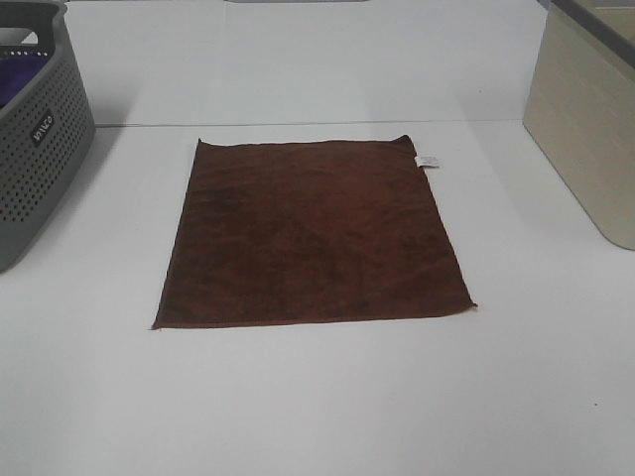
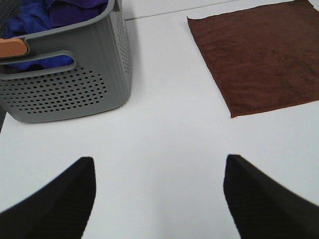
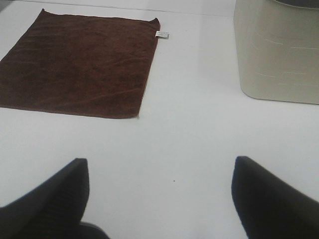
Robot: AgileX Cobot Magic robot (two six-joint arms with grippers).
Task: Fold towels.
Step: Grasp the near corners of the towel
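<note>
1. The brown towel (image 1: 313, 233) lay spread flat in a single layer at the middle of the white table (image 1: 317, 416). It was roughly square, and its near edge ran almost parallel with the table's front.
2. A small white label (image 1: 428, 160) stuck out from the towel's far right corner and rested on the tabletop.
3. The table surface was plain matte white. A thin line crossed it just beyond the towel's far edge, and more white surface lay behind that line.
4. A grey basket (image 1: 40, 149) with perforated walls stood at the left edge, well apart from the towel. It carried a dark tag with pale lettering too small to read.
5. In the left wrist view the basket held crumpled blue and purple cloths (image 2: 45, 15). An orange-brown piece (image 2: 12, 47) showed by its handle slot.
6. A smooth beige bin (image 1: 595, 149) with rounded corners stood at the right, also well apart from the towel.
7. The left gripper (image 2: 158, 158) hung over the white tabletop between the basket and the towel's near left corner. Its dark fingers (image 2: 55, 204) were spread wide with nothing between them.
8. The right gripper (image 3: 160, 159) hung over the tabletop near the towel's near right corner, with the bin off to its side. Its jaws were spread just as wide and held nothing.
</note>
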